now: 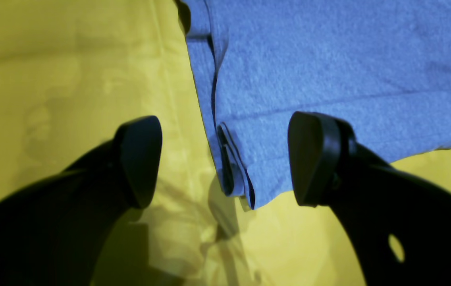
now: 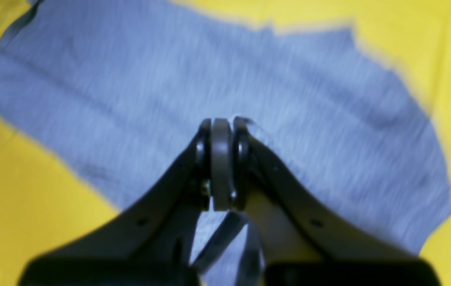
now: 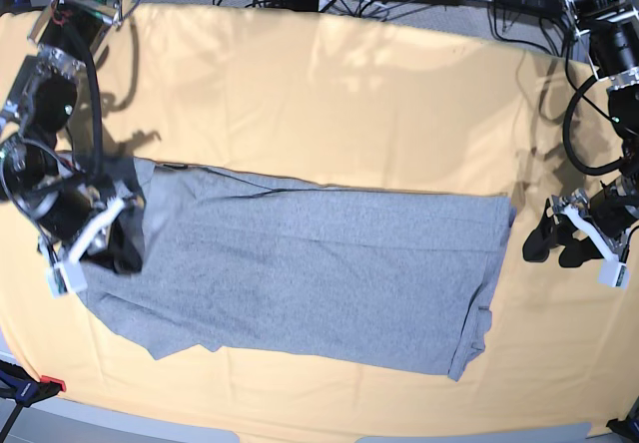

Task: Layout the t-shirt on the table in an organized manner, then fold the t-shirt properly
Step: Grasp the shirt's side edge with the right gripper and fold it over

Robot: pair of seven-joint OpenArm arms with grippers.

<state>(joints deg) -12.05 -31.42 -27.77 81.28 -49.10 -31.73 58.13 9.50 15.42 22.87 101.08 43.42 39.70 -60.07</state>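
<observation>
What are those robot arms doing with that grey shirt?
Two robot arms are working on folding a grey t-shirt that lies in a long band across the yellow-orange table. The right gripper is shut, pinching the fabric at one end of the shirt. The left gripper is wide open and holds nothing; it hovers by a corner at the other end, with one finger over the cloth and one over the bare table.
</observation>
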